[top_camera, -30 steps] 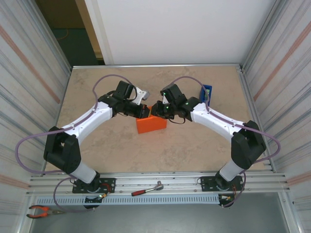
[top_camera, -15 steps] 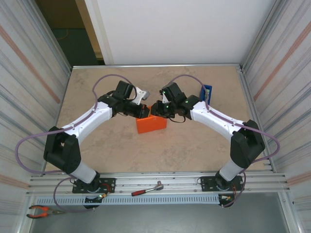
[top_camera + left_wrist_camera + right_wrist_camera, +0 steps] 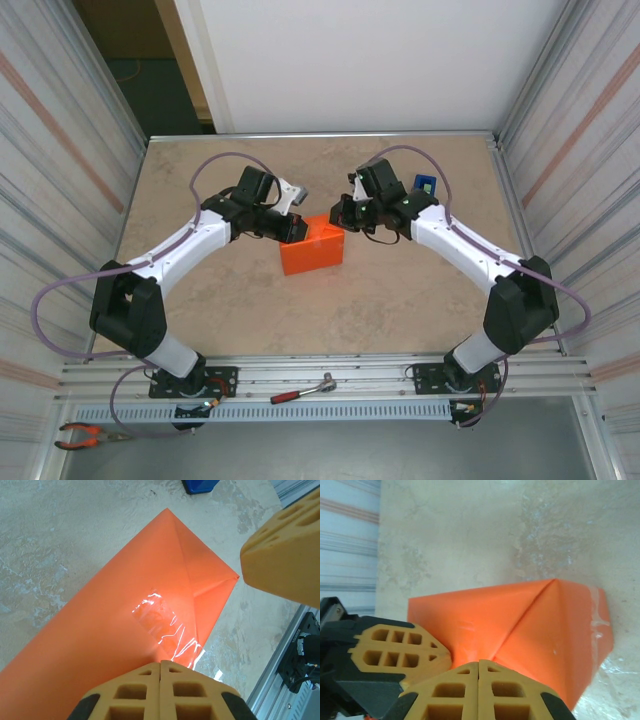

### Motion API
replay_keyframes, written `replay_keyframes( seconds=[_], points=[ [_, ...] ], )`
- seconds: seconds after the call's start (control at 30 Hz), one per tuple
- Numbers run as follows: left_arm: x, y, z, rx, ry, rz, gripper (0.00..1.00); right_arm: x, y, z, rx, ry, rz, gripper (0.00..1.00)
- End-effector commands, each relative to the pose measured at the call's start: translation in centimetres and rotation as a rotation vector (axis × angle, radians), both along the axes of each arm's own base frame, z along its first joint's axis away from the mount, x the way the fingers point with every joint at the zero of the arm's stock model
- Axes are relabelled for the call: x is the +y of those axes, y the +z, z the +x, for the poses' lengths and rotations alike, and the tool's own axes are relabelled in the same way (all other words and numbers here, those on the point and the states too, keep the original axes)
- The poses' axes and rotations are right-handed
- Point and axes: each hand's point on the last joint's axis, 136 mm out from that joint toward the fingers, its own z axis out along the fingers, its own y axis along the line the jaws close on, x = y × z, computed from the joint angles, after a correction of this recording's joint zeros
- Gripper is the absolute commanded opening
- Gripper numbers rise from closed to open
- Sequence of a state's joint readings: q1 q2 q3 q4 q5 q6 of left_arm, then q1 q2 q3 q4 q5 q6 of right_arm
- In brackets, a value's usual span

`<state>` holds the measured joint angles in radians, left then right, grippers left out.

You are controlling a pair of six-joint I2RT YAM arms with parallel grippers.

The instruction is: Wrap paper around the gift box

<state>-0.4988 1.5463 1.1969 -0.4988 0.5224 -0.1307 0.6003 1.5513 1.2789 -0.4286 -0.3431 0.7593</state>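
- At the parcel's 11 o'clock corner, my left gripper [image 3: 296, 230] has its jaws pressed together. I see nothing between them. The tips are down on the paper [image 3: 312, 254], just beside a clear tape strip [image 3: 162, 625].
- Right gripper [image 3: 479, 667]: jaws likewise closed and empty, hovering just off the parcel's 1 o'clock corner.
- Gift box: hidden, fully covered by the orange paper at table centre. The end flaps are folded into triangles.
- Risk: the tape looks wrinkled, with a loose end past the parcel's edge. I judge the seam could spring open if the left tips come off carelessly.
- Risk: the two grippers sit close, so a wide swing could knock fingers together or shove the parcel.
- Around: blue tape dispenser [image 3: 425, 186] at 2 o'clock, near the right arm and the likeliest snag.
- Ratchet [image 3: 303, 391] at 6 o'clock and pliers [image 3: 85, 435] at 7 o'clock lie well apart on the rails, not in the way.
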Motion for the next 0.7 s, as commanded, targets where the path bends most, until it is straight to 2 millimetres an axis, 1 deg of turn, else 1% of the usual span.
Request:
replay_keyframes(
  seconds=[0.0, 0.17, 0.33, 0.43, 0.53, 0.6, 0.67],
  points=[
    [1.5, -3.4, -1.4, 0.074, 0.007, 0.098, 0.0, 2.1, 0.9, 0.4, 0.012, 0.044, 0.085, 0.0],
    [1.5, -3.4, -1.5, 0.074, 0.006, 0.099, 0.0, 3.7, 0.3, 0.9, 0.028, 0.069, 0.098, 0.0],
    [1.5, -3.4, -1.5, 0.071, 0.004, 0.1, 0.0, 4.6, -1.1, 0.9, 0.055, 0.091, 0.088, 0.0],
    [1.5, -3.4, -1.4, 0.069, 0.003, 0.1, 0.0, 4.6, -2.6, 0.6, 0.083, 0.094, 0.062, 0.0],
    [1.5, -3.4, -1.5, 0.071, 0.003, 0.1, 0.0, 4.0, -4.0, 0.4, 0.111, 0.086, 0.043, 0.0],
    [1.5, -3.3, -1.5, 0.068, 0.003, 0.098, 0.0, 3.8, -4.2, 0.3, 0.12, 0.084, 0.049, 0.0],
    [1.5, -3.3, -1.5, 0.068, 0.003, 0.097, 0.0, 3.6, -3.8, 0.2, 0.113, 0.086, 0.054, 0.0]
  ],
)
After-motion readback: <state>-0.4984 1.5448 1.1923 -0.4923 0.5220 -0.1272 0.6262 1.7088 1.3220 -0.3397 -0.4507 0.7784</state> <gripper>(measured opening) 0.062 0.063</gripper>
